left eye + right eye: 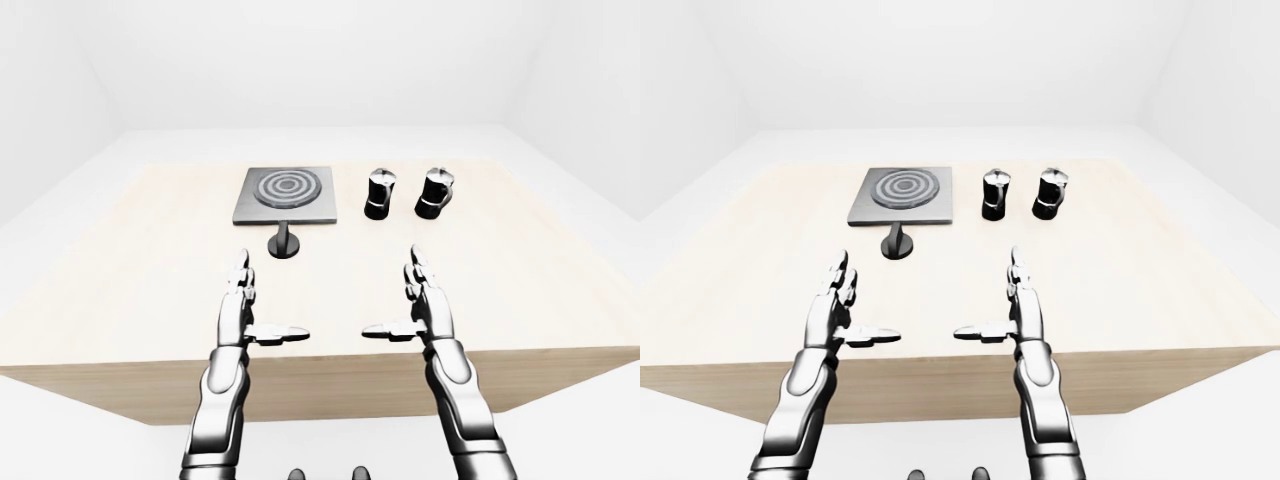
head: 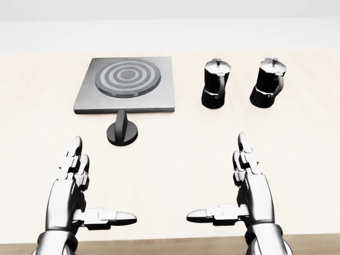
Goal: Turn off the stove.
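Stove [image 2: 126, 85] sits at 11 o'clock on the surface [image 2: 175, 154], its knob [image 2: 122, 132] just below. Left robot hand [image 2: 71, 194] and right robot hand [image 2: 249, 191] released, empty. Knob setting illegible; forearms cropped in the head view.

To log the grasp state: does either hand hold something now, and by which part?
Nothing is held. Left hand and right hand hover open over the table, apart from the stove knob.
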`<state>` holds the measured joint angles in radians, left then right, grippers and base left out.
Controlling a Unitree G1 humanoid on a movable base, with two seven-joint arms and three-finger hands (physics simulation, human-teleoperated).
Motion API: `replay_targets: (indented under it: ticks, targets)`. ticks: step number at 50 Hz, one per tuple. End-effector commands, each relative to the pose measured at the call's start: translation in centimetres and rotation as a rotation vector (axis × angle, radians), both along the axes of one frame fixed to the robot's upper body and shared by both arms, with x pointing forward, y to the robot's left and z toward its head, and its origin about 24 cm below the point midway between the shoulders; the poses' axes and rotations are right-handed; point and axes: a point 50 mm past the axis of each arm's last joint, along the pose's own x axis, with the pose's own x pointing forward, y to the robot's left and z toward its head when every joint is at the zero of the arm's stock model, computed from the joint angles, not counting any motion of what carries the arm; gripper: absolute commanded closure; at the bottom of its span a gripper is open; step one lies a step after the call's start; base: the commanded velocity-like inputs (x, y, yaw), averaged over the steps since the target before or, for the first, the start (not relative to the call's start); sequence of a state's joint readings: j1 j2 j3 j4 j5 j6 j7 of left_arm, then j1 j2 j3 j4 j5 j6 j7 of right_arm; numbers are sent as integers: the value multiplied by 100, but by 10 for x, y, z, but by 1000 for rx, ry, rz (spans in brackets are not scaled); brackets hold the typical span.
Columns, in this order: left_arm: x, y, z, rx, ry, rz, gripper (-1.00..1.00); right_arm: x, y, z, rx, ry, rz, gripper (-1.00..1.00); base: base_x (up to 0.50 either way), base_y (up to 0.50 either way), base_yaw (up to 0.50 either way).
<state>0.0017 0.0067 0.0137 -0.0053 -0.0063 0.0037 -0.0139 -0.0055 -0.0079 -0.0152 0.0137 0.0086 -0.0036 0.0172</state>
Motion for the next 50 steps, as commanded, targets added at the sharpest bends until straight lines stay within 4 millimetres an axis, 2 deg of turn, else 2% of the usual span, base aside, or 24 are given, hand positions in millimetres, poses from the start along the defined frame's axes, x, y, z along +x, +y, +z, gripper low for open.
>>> replay_targets:
  ticks: [1, 50]
  targets:
    - [-2, 6, 3, 0, 1, 0, -100, 2, -6, -4, 0, 14, 9, -100, 0, 0, 0]
    - [-2, 8, 3, -12, -4, 3, -100, 1, -3, -6, -18, 27, 25, -100, 0, 2, 0]
